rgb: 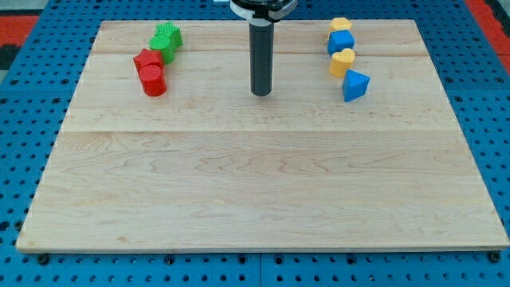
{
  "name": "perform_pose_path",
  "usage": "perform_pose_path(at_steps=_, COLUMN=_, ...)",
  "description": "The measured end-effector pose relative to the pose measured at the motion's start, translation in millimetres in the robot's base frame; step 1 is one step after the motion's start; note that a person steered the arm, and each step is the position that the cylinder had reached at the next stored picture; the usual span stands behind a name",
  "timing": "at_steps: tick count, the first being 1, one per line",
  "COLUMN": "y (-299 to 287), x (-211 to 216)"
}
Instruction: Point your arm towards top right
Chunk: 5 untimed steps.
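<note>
My tip (261, 93) rests on the wooden board (263, 183) near the view's top centre, below the dark rod. At the view's top right stands a column of blocks: a yellow block (341, 25), a blue cube (341, 41), a yellow rounded block (343, 62) and a blue triangular block (355, 85). The tip is about 100 pixels left of this column and touches none of them. At the view's top left are two green blocks (166, 40) and two red blocks (150, 72), well left of the tip.
The board lies on a blue perforated table (24, 96). A red surface (490, 12) shows at the view's top right corner, beyond the board.
</note>
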<state>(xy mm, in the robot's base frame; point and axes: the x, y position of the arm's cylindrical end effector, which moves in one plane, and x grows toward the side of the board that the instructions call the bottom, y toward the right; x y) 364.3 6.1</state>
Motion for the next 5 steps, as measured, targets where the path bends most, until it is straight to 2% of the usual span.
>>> perform_pose_path(at_steps=5, y=-1.6, x=0.0)
